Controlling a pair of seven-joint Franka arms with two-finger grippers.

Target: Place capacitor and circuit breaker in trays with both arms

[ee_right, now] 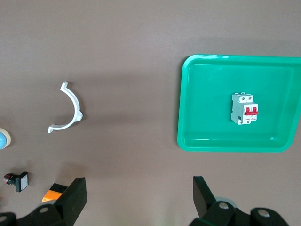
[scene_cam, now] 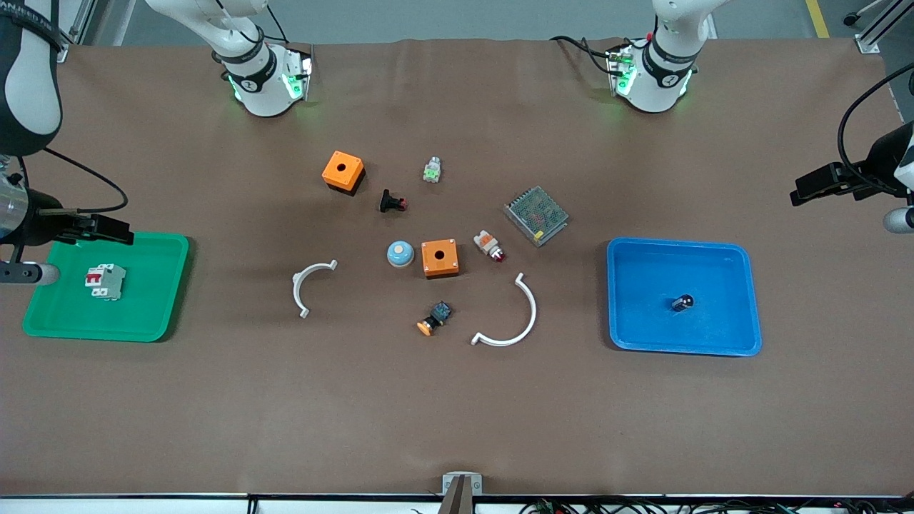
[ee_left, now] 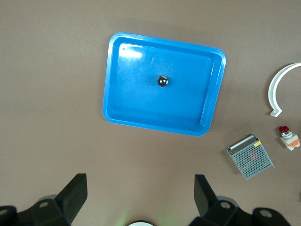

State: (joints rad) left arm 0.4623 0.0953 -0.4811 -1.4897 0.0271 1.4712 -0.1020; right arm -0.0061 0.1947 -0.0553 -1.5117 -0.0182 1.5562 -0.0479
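The tiny black capacitor with a shiny top (scene_cam: 682,303) sits inside the blue plastic tray (scene_cam: 742,300) toward the left arm's end of the brown table (scene_cam: 457,414). The white-grey circuit breaker with red toggles (scene_cam: 104,281) lies in the green plastic tray (scene_cam: 161,300) toward the right arm's end. Both placements look done. The left claw (ee_left: 136,197) and right claw (ee_right: 136,197) hang wide open, empty, high above the table beside their trays; the next move is probably just retreating

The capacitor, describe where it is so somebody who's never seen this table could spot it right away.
Find the blue tray at the left arm's end of the table. The capacitor lies alone near the tray's middle, a tiny black cylinder with a shiny silvery top. It is the only thing in that tray and the smallest item in view, well apart from the parts clustered mid-table.
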